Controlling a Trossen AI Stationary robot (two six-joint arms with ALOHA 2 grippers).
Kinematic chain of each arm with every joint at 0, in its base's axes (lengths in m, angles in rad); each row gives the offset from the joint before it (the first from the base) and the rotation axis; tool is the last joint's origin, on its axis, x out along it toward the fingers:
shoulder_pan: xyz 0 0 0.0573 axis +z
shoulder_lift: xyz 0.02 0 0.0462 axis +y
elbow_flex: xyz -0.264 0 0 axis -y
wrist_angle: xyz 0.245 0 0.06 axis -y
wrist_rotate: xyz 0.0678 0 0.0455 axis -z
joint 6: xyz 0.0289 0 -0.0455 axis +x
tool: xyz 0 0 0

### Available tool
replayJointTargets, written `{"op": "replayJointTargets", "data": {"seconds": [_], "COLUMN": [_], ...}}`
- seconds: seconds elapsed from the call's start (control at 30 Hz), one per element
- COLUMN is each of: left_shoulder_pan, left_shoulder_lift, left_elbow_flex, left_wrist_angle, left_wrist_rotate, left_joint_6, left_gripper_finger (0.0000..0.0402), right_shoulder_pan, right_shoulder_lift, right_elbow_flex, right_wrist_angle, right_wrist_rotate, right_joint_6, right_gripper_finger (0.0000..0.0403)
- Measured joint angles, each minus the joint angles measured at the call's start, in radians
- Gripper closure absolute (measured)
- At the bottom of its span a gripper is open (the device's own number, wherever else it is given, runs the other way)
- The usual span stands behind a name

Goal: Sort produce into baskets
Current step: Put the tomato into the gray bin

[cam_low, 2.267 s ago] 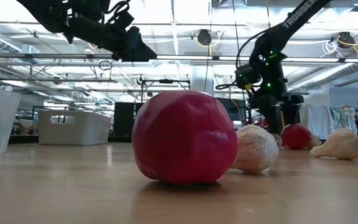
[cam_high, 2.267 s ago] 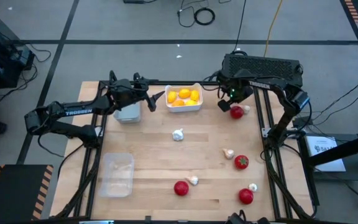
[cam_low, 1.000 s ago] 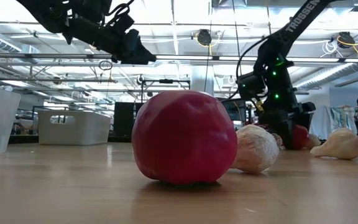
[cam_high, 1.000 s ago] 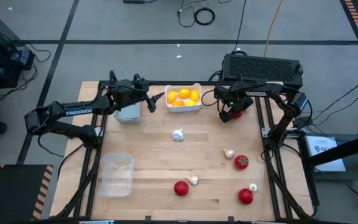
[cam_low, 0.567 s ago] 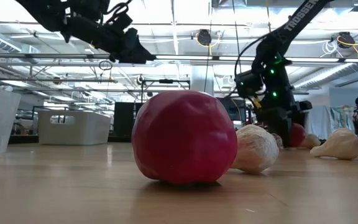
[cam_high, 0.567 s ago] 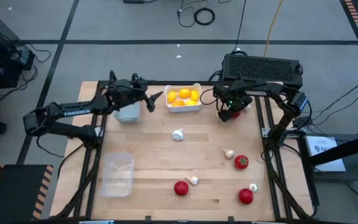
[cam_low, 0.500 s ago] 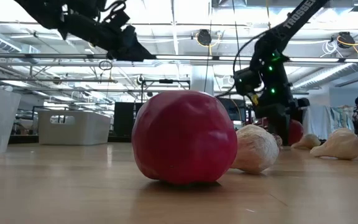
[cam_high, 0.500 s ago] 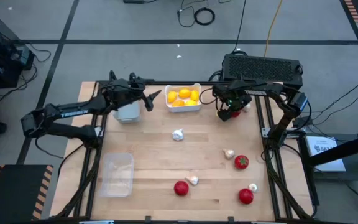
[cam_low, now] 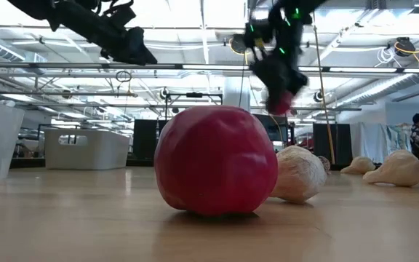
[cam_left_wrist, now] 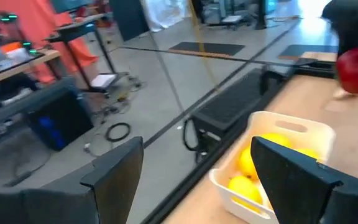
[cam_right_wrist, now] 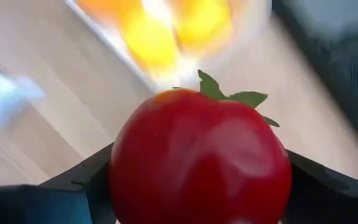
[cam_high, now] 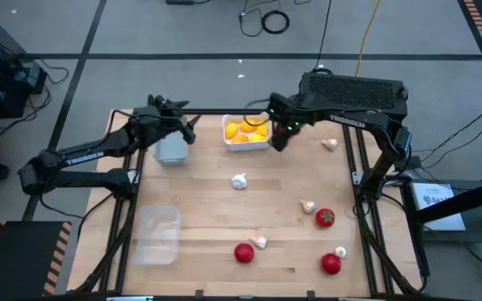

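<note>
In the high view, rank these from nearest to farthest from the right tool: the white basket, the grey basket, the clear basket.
From the right tool, shut on a tomato:
1. White basket, right beside it, holding yellow fruit.
2. Grey basket, farther along the back edge, under the left arm.
3. Clear basket, front left corner.

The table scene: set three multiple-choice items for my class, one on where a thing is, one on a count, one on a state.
1. Where are the lemons?
A. in the white tray
B. in the clear tray
C. loose on the table

2. How many tomatoes lie on the table?
A. one
B. three
C. five

3. What is the right gripper doing?
A. hanging open with nothing in it
B. holding a tomatoes
C. holding a garlic bulb

Answers:
1 A, the yellow fruit sits inside the white tray.
2 B, three red ones rest on the wood.
3 B, the right wrist view shows a tomato between its fingers.
</note>
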Motion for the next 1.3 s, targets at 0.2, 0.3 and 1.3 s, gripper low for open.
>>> {"op": "replayJointTargets", "data": {"seconds": [0.2,0.3,1.3], "left_shoulder_pan": [0.025,0.045,0.192], "left_shoulder_lift": [-0.006,-0.006,-0.006], "left_elbow_flex": [-0.048,-0.065,-0.109], "left_wrist_angle": [0.057,0.06,0.057], "left_wrist_rotate": [-0.278,-0.469,-0.733], "left_joint_6": [-0.009,-0.033,-0.035], "left_gripper_finger": [0.0096,0.0096,0.0096], "right_shoulder_pan": [0.074,0.101,0.195], "right_shoulder_lift": [0.019,0.074,0.864], "right_elbow_flex": [0.046,0.045,0.637], "right_wrist_angle": [0.458,0.664,1.395], "right_wrist_rotate": [0.007,0.001,-0.136], "right_joint_6": [-0.03,-0.073,-0.072], "right_gripper_finger": [0.0089,0.0089,0.0087]}}
